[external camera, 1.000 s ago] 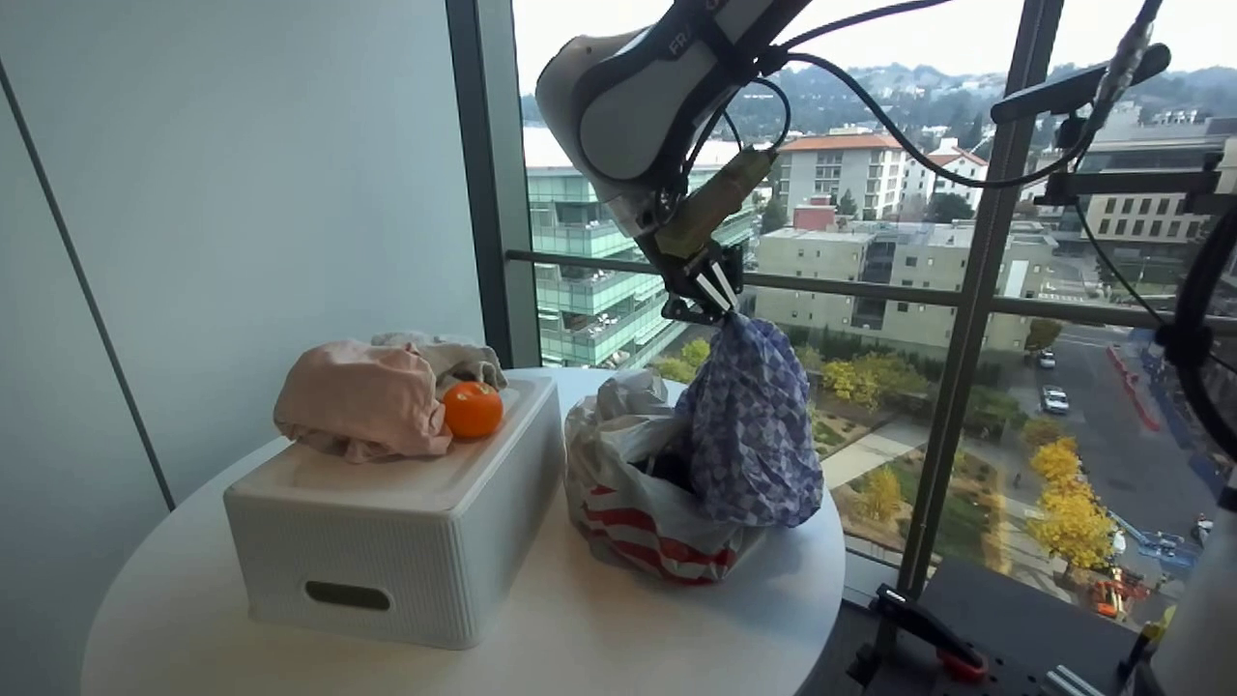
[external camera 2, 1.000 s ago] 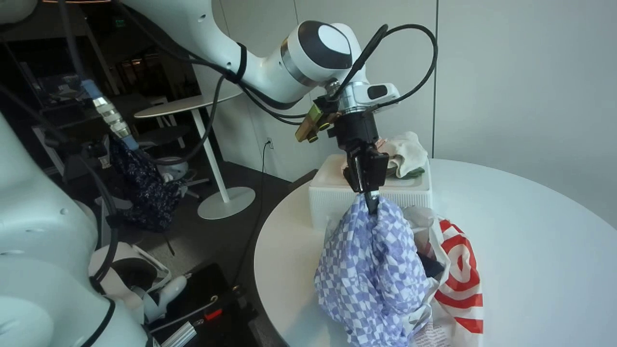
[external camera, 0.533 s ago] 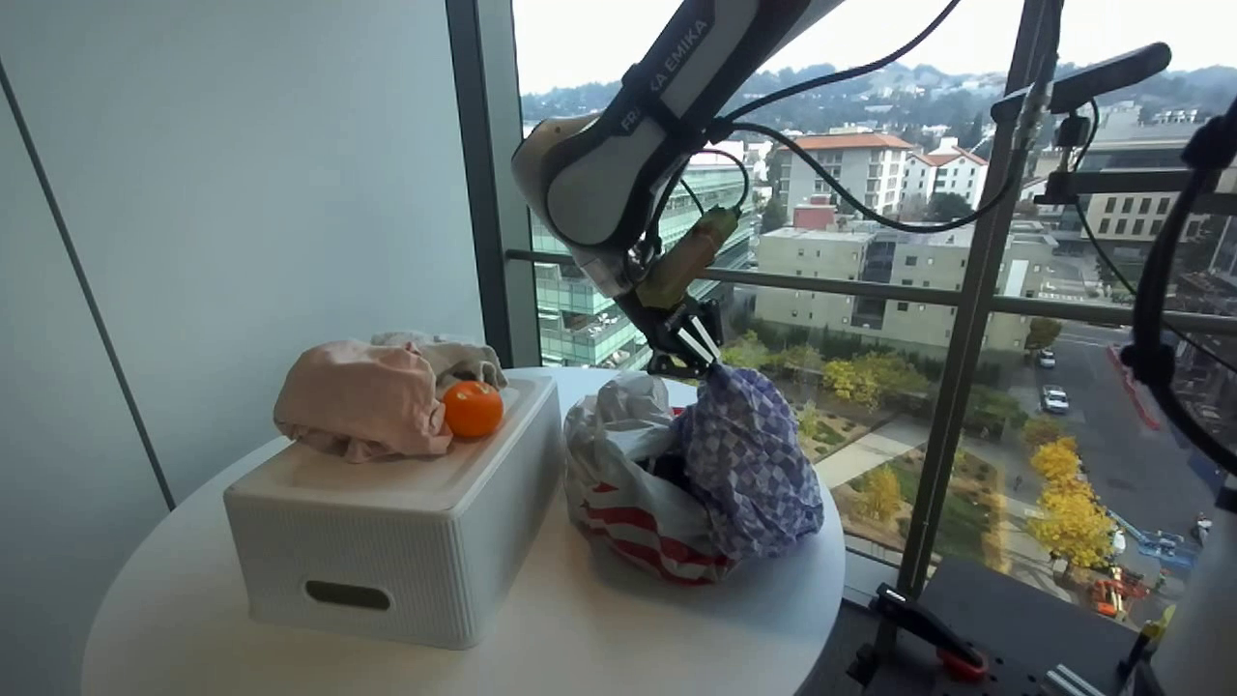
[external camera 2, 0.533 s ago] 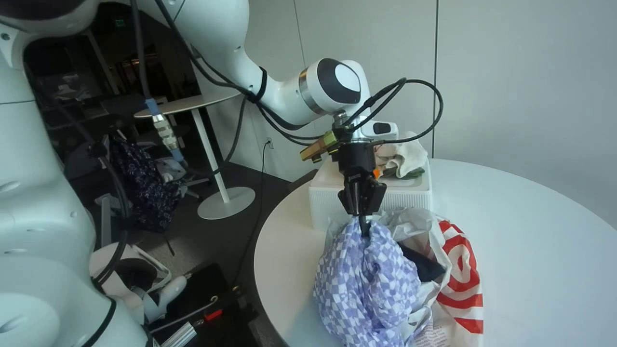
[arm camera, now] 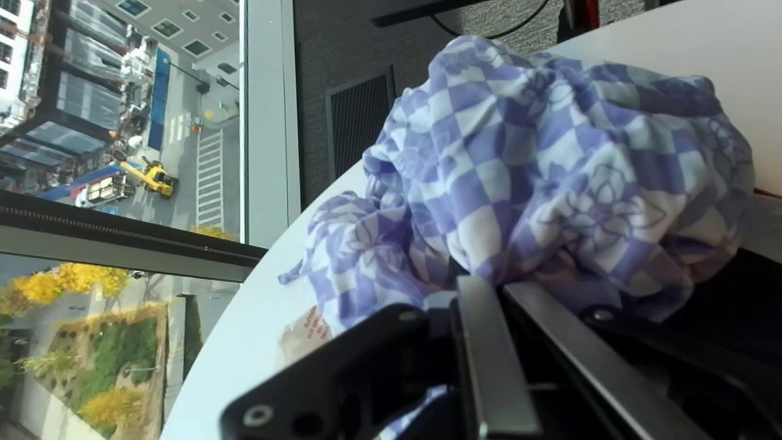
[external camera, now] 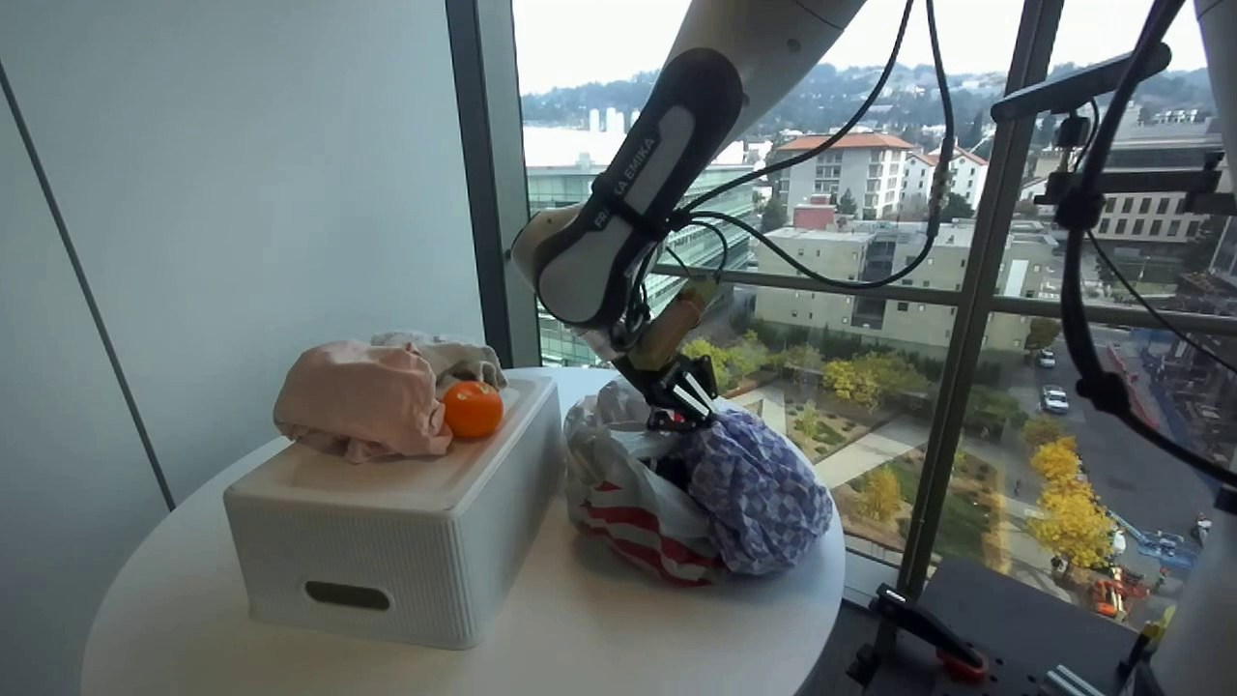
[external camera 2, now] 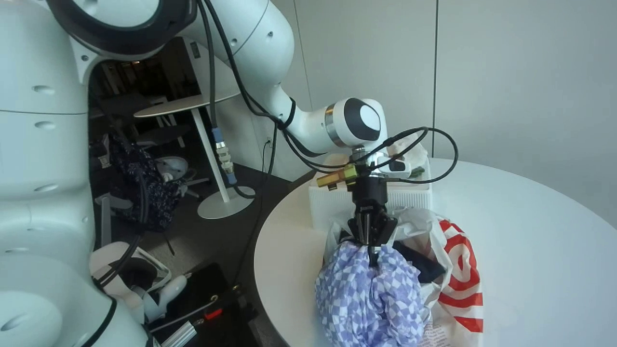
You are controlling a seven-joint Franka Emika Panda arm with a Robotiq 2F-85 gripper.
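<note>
Arm slanting downward | end effector pinching checkered cloth

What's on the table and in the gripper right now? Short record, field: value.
gripper: shut, pinching the checkered cloth near its top
cloth look: purple and white, bunched up
cloth position: against the open plastic bag; table contact unclear
bag: white with red markings, dark item showing in its mouth
box: white box, beside the bag
on box: pink cloth, pale cloth, round orange item
surface: round white table
</note>
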